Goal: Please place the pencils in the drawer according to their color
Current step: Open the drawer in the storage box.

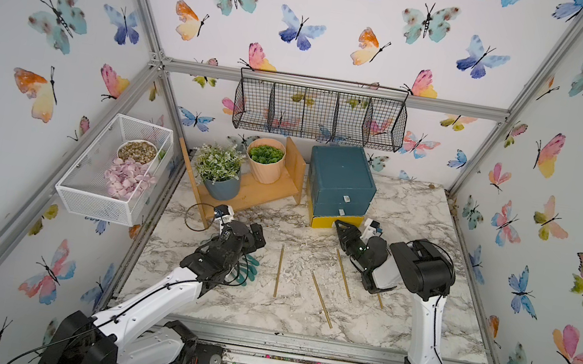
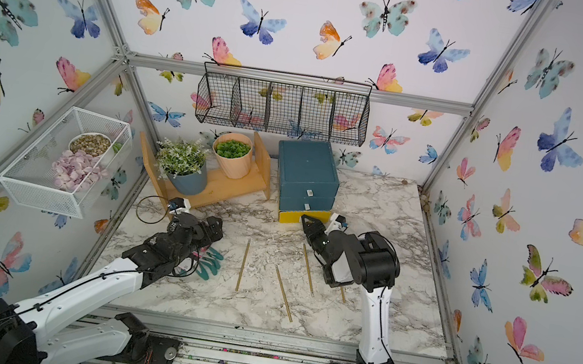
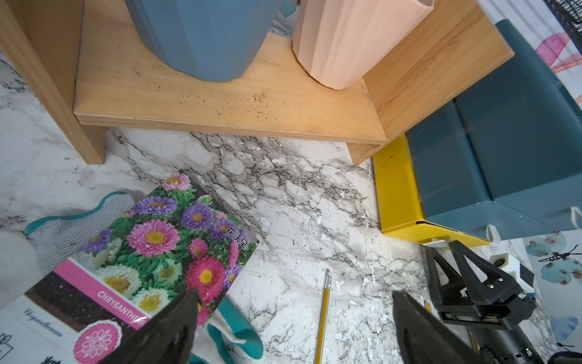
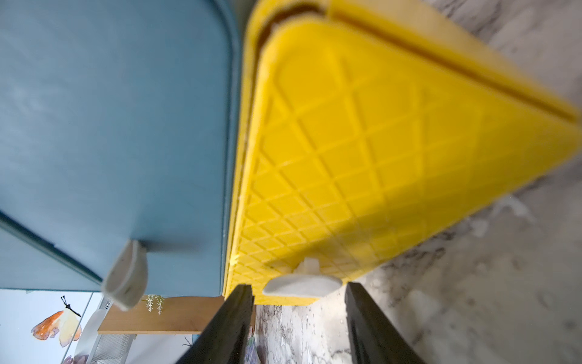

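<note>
- Small boxy dark-teal plastic chest (image 1: 342, 177) stands at the back of the white marble-patterned bench (image 1: 418, 219), just beside a low wooden shelf stand (image 1: 261, 190). It has two teal drawers stacked over a yellow bottom drawer (image 1: 327, 221).
- Right claw (image 1: 339, 226) sits low against the front of the yellow bottom drawer.
- In the right wrist view its two black fingers (image 4: 233, 315) stand either side of that drawer's pale pull tab (image 4: 302, 285). They are at a middling width and not clamped: a sliver of gap shows on one side, and the other finger is very near the tab (blur makes contact hard to judge).
- Left claw (image 3: 293, 315) is spread wide and holds nothing. It hovers over the left part of the bench, above a glossy chrysanthemum seed packet (image 3: 151, 252) and a grey-and-teal knit glove (image 3: 63, 227).
- Four long thin gold-tan pencils lie flat on the bench in front of the chest, apart from one another:
  - one (image 1: 279, 270) runs nearly straight front to back;
  - one (image 1: 321, 299) is slanted and nearest the front edge;
  - one (image 1: 343, 274) is slanted, just beside the right arm;
  - one (image 1: 380, 300) is mostly hidden under that arm.
- The shelf stand carries a blue-grey pot of white-flowered sprigs (image 1: 219, 187) and a peach ribbed pot of green (image 1: 264, 169).
</note>
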`<act>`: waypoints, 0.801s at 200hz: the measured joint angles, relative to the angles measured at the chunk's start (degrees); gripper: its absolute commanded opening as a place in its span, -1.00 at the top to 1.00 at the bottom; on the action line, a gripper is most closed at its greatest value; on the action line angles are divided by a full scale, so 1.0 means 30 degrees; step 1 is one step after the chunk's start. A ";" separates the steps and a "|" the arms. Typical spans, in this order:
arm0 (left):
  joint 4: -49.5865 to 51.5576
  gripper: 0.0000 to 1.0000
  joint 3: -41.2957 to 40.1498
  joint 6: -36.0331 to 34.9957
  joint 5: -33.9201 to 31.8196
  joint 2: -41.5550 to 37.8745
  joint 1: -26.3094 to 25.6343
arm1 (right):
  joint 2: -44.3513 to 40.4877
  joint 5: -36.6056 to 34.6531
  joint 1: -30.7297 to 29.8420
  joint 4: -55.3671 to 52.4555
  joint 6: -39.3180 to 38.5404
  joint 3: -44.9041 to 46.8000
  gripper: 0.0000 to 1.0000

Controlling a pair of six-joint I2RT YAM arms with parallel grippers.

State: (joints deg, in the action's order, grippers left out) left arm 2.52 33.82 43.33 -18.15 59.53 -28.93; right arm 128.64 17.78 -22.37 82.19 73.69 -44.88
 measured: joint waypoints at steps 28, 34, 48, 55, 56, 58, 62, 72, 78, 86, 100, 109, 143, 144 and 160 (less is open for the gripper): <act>0.0007 -0.97 0.0000 0.0000 0.0000 0.0066 0.0000 | 0.0124 0.0146 0.0044 0.0284 0.0080 -0.0029 0.08; 0.0000 -0.97 0.0000 0.0000 0.0000 0.0087 0.0000 | 0.0138 0.0168 0.0058 0.0306 0.0087 -0.0029 0.10; 0.0007 -0.97 0.0000 0.0000 0.0000 0.0131 0.0000 | 0.0146 0.0189 0.0073 0.0342 0.0102 -0.0029 0.14; 0.0007 -0.97 0.0000 0.0000 0.0000 0.0146 0.0000 | 0.0153 0.0197 0.0073 0.0342 0.0109 -0.0022 0.15; 0.0000 -0.97 0.0000 0.0000 0.0000 0.0146 0.0000 | 0.0153 0.0197 0.0073 0.0350 0.0109 -0.0022 0.15; 0.0007 -0.97 0.0000 0.0000 0.0000 0.0146 0.0000 | 0.0153 0.0197 0.0073 0.0342 0.0117 -0.0022 0.15; 0.0007 -0.97 0.0000 0.0000 0.0000 0.0146 0.0000 | 0.0153 0.0197 0.0073 0.0350 0.0124 -0.0022 0.15; 0.0007 -0.97 0.0000 0.0000 0.0000 0.0146 0.0000 | 0.0153 0.0204 0.0073 0.0342 0.0146 -0.0022 0.15; 0.0007 -0.97 0.0000 0.0000 0.0000 0.0146 0.0000 | 0.0153 0.0204 0.0073 0.0350 0.0153 -0.0022 0.11; 0.0007 -0.97 0.0000 0.0000 0.0000 0.0146 0.0000 | 0.0160 0.0204 0.0073 0.0364 0.0168 -0.0022 0.01; 0.0007 -0.97 0.0000 0.0000 0.0000 0.0146 0.0000 | 0.0175 0.0211 0.0073 0.0459 0.0168 -0.0022 -0.12; 0.0007 -0.97 0.0000 0.0000 0.0000 0.0146 0.0000 | 0.0204 0.0219 0.0073 0.0554 0.0233 -0.0022 -0.15; 0.0007 -0.97 0.0000 -0.0007 0.0000 0.0146 0.0000 | 0.0299 0.0219 0.0095 0.0896 0.0291 -0.0153 -0.22; 0.0007 -0.97 0.0000 -0.0007 0.0000 0.0146 0.0000 | 0.0299 0.0219 0.0095 0.0896 0.0299 -0.0160 -0.22; 0.0000 -0.97 0.0000 -0.0007 0.0000 0.0146 0.0000 | 0.0401 0.0219 0.0095 0.0903 0.0364 -0.0306 -0.22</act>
State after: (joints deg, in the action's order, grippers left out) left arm 2.52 33.82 43.31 -18.15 59.96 -28.93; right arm 129.84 18.44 -22.09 84.90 74.78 -45.80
